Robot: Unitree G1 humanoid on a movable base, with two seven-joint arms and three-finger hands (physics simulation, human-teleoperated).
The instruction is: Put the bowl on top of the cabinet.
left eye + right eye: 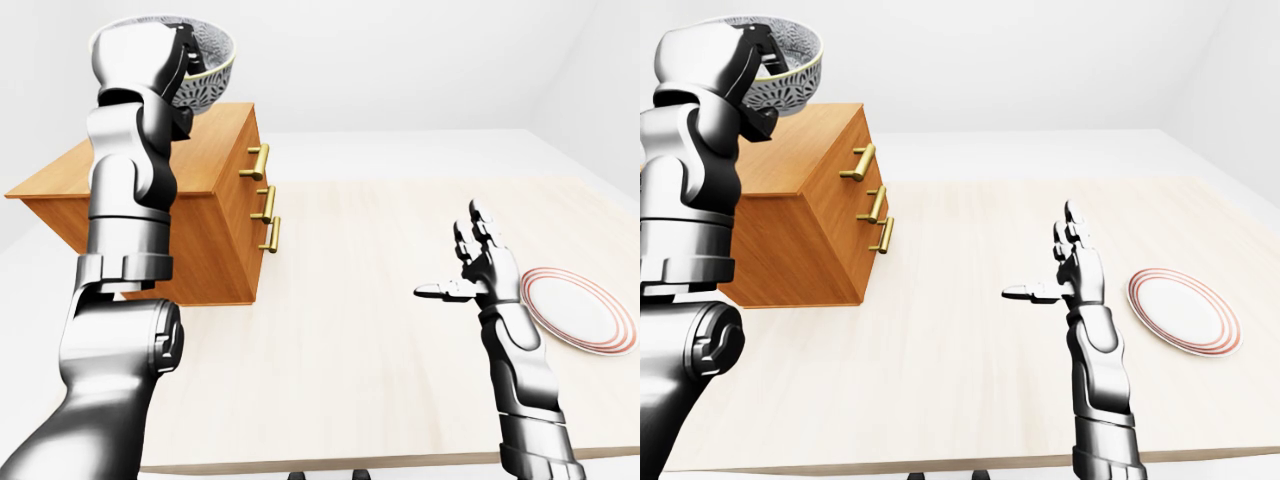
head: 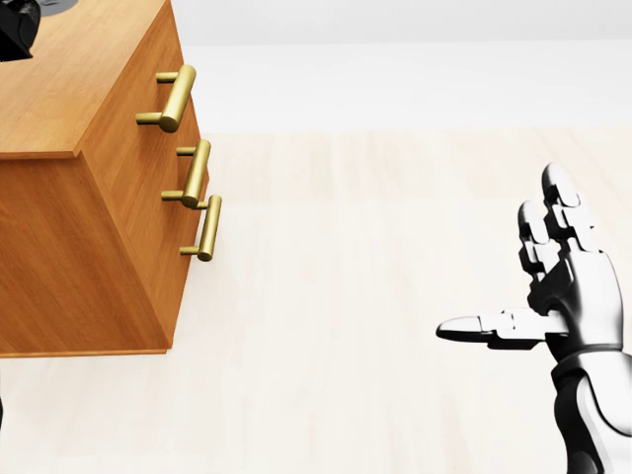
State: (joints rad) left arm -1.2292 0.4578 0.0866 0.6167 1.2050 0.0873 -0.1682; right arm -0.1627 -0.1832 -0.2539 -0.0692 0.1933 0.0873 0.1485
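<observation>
While the left hand clamps the bowl by its rim, it holds it high, above the cabinet top and clear of it. So the lift looks done; lowering and letting go are left. The right hand hangs empty over the table, fingers spread, near the plate.
</observation>
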